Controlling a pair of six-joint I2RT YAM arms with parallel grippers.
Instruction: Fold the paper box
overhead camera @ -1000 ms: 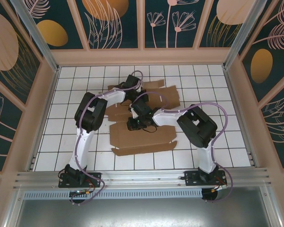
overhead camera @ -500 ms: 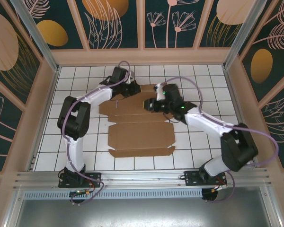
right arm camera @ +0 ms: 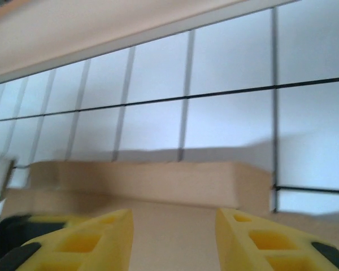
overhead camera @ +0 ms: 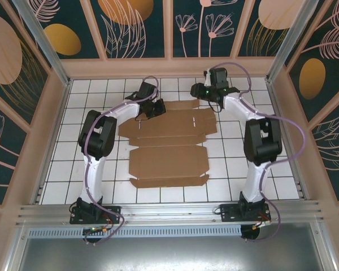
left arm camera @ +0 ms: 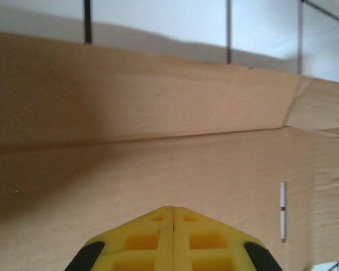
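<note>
Light, stiff cardboard, the box (overhead camera: 168,161) should bend only at creases; grip its far flap edge, near the closed, empty left end effector (left arm camera: 173,240) and the half-parted right end effector (right arm camera: 175,237).

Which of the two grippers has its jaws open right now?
The right gripper: its jaws stand apart at the far edge of the paper box. The left gripper has its jaws pressed together.
</note>
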